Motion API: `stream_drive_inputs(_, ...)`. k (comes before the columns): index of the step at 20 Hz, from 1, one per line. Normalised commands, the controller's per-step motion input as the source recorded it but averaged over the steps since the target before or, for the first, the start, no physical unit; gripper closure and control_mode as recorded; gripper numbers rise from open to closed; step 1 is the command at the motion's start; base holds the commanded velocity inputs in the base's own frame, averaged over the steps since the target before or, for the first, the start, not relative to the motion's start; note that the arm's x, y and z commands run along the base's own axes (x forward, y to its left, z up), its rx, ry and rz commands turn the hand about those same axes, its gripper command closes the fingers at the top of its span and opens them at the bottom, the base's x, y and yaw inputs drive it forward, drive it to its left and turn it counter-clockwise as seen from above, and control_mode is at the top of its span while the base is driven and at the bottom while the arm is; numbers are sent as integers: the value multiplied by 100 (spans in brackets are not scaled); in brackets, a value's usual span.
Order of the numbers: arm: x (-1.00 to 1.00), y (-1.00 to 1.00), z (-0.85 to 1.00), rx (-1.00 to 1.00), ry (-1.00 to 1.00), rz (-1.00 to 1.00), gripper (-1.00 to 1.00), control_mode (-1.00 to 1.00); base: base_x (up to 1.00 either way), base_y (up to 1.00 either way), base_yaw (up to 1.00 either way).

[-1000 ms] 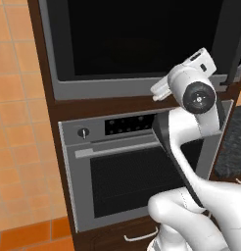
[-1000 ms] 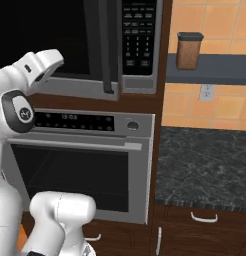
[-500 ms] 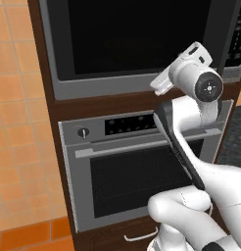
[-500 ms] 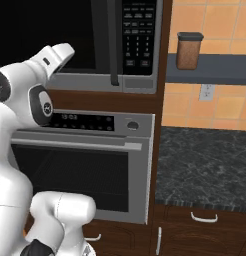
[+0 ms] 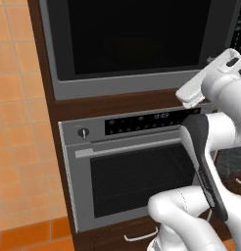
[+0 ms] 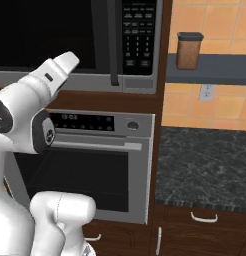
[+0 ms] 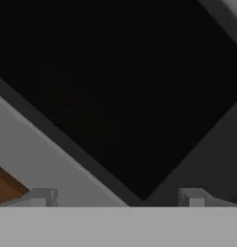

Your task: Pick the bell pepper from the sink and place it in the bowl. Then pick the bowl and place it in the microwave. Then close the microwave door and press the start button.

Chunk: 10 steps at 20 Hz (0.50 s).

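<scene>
The microwave door (image 5: 132, 41), dark glass in a grey frame, filled the top of the left base view and looked shut against the black front. In the right base view the keypad strip (image 6: 138, 37) sat at upper centre, with the wall oven (image 6: 95, 170) below it and a brown jar (image 6: 189, 50) on a shelf at upper right. In the hand view, the gripper (image 7: 118, 197) faced the door's lower corner, fingers spread wide and empty.
</scene>
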Motion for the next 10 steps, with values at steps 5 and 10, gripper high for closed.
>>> stream_drive_inputs(5, -85, -92, 0, 3, -21, 0, -100, -100, 0, 0, 0)
stream_drive_inputs(10, 2, -85, 0, 2, -19, 2, -100, -100, 0, 0, 0)
